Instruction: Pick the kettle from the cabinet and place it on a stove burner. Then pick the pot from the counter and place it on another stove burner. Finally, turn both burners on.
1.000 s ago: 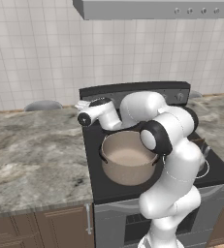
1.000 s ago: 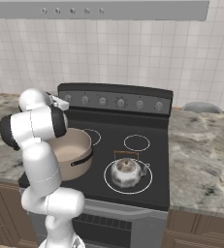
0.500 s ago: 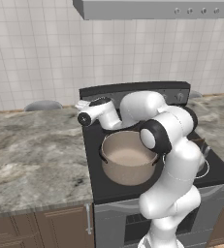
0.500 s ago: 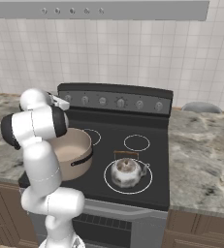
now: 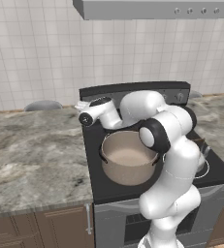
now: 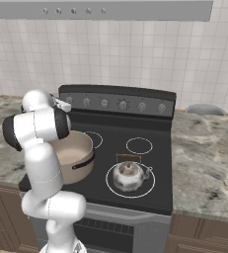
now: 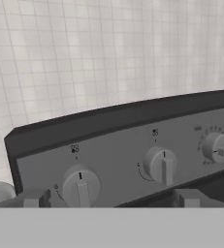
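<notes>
No words, brand names or numbers can be read anywhere. The only signs are on the stove's back panel (image 7: pixel 133 155): a small four-dot burner symbol (image 7: pixel 74 148) printed above the left knob (image 7: pixel 81 186), and a similar small symbol (image 7: pixel 155 131) above the middle knob (image 7: pixel 161 164). A ring of tick marks surrounds the right knob (image 7: pixel 217 147); any figures there are too blurred to read.

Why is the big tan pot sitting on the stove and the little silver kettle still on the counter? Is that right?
Not quite. The pot is on the stove, but the kettle is not on the counter. It sits on the front right burner, beside the pot. The right base view shows it clearly.
</notes>
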